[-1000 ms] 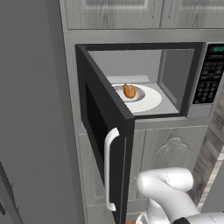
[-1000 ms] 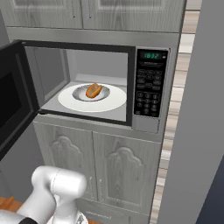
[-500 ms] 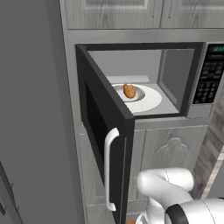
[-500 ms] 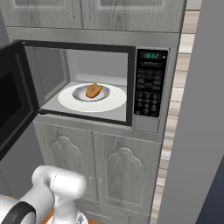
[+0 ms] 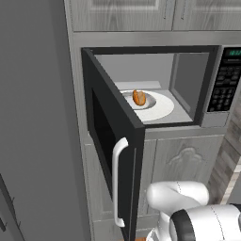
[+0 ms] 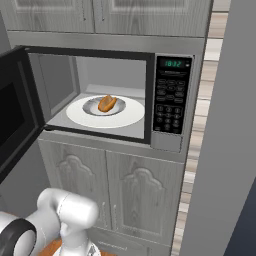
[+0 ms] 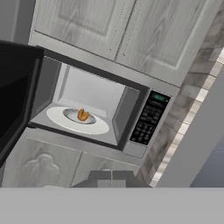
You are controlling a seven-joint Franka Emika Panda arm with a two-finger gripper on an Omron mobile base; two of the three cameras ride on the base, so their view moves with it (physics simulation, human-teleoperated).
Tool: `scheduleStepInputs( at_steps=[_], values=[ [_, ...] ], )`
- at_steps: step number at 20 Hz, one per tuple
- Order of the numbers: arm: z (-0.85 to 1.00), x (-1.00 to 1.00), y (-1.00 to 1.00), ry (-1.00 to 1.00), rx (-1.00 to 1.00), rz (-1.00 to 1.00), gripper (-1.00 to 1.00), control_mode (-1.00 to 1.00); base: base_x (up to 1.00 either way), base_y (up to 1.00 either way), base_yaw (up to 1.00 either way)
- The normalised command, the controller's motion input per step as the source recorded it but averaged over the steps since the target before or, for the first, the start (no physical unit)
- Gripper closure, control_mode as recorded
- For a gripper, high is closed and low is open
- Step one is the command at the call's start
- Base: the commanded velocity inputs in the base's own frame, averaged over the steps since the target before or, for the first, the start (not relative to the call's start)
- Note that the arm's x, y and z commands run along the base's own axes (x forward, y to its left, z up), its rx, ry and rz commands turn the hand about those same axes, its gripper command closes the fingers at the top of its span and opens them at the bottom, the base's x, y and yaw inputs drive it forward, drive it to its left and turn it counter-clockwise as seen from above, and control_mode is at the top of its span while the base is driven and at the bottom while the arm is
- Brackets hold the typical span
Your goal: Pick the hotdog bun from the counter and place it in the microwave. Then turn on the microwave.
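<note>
You see the hotdog bun (image 5: 139, 97) (image 6: 107, 103) (image 7: 82, 115), a small orange-brown roll, lying on a shallow dish at the centre of the white turntable (image 6: 128, 115) inside the microwave (image 6: 172, 145). The microwave door (image 5: 110, 141) stands wide open. The bun lies well beyond the fingers (image 7: 111, 176), up and left in the hand view.

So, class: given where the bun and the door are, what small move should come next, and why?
Probably swing the door shut: the hotdog bun already lies on the turntable inside the microwave, the door stands wide open, and the keypad waits until then.
</note>
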Motion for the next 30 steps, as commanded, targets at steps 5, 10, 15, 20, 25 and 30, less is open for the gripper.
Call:
scheduleStepInputs(
  at_steps=[5, 10, 15, 20, 25, 30],
  values=[
    [0.18, -0.17, 0.20, -0.04, -0.02, 0.00, 1.00, -1.00, 0.00, 0.00, 0.00],
    [0.15, -0.15, 0.20, -0.03, -0.02, 0.00, 1.00, -1.00, 0.00, 0.00, 0.00],
    [0.08, -0.11, 0.25, -0.03, -0.04, 0.00, 1.00, -1.00, 0.00, 0.00, 0.00],
    [0.01, -0.01, 0.28, 0.00, -0.02, -0.01, 1.00, -1.00, 0.00, 0.00, 0.00],
    [0.00, 0.00, 0.28, 0.00, -0.02, -0.01, 1.00, -1.00, 0.00, 0.00, 0.00],
    [-0.01, 0.00, 0.24, 0.00, -0.01, -0.01, 1.00, -1.00, 0.00, 0.00, 0.00]
  ],
)
